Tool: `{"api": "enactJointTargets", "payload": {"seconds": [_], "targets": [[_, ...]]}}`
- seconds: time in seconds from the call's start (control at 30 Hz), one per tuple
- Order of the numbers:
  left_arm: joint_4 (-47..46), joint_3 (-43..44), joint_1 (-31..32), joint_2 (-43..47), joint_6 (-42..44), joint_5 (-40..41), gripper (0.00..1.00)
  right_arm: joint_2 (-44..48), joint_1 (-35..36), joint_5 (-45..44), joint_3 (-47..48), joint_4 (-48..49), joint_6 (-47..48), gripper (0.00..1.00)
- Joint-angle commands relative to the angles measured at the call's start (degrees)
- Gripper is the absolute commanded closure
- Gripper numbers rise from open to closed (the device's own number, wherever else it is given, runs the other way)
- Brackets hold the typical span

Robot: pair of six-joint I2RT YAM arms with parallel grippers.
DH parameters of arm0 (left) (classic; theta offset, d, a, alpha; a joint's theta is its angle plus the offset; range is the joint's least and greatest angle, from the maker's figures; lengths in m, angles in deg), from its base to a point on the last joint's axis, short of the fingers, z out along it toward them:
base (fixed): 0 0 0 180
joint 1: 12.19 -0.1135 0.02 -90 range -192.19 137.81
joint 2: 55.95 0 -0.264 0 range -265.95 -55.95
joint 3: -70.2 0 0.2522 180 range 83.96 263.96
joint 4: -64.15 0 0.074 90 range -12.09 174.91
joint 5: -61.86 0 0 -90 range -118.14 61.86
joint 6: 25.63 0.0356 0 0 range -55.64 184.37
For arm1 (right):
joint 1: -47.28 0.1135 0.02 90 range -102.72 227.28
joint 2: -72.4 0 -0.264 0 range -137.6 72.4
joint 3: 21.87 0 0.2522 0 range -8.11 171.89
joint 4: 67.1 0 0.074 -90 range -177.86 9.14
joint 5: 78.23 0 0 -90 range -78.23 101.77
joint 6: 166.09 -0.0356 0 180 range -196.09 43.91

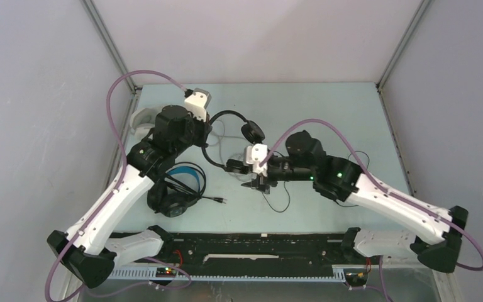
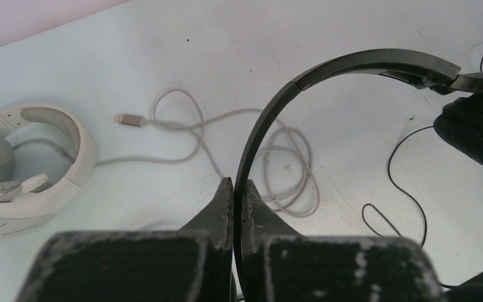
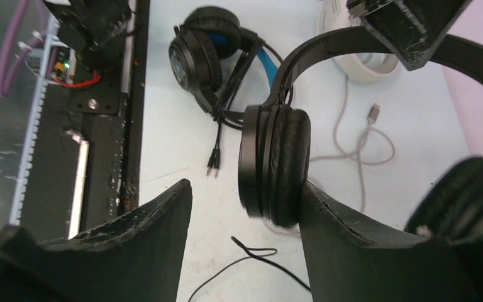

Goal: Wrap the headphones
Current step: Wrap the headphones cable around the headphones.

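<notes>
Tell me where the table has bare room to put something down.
Bare table lies far right, between the back wall and the right arm. The left and middle are crowded: white headphones, grey cable, blue-band headphones, thin black headphones.

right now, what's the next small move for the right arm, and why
Probably draw the right gripper back off the ear cup and lower it toward the thin black cable lying loose on the table. Its jaws stand open around the cup without clamping it, the left gripper is shut on the headband, and the cord is not yet wound.
</notes>
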Motion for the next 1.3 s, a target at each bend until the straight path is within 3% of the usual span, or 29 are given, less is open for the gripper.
{"api": "enactJointTargets", "payload": {"seconds": [0.0, 0.17, 0.4, 0.6, 0.93, 1.27], "targets": [[0.7, 4.9, -0.7, -0.1, -0.9, 4.1, 1.00, 8.7, 0.1, 3.3, -2.1, 0.7, -6.2, 0.36], [3.1, 6.1, -1.6, -0.6, -1.4, 5.3, 1.00, 19.4, 0.0, -0.3, -12.6, 13.2, -14.2, 0.30], [4.6, 7.2, -1.8, -0.6, -2.9, 4.1, 1.00, 25.8, -3.1, -7.5, -26.0, 26.1, -15.3, 0.27], [5.7, 8.5, -1.8, 0.1, -4.2, 0.9, 1.00, 21.9, -9.8, -0.9, -33.0, 37.2, -17.6, 0.23], [7.1, 12.3, -1.8, 1.1, -7.8, -4.3, 1.00, 13.6, -10.6, 5.9, -41.6, 56.8, -11.3, 0.24], [6.5, 13.8, -1.8, 1.7, -10.1, -9.0, 1.00, 4.7, -12.7, 7.3, -44.8, 70.6, -13.4, 0.35]]}}
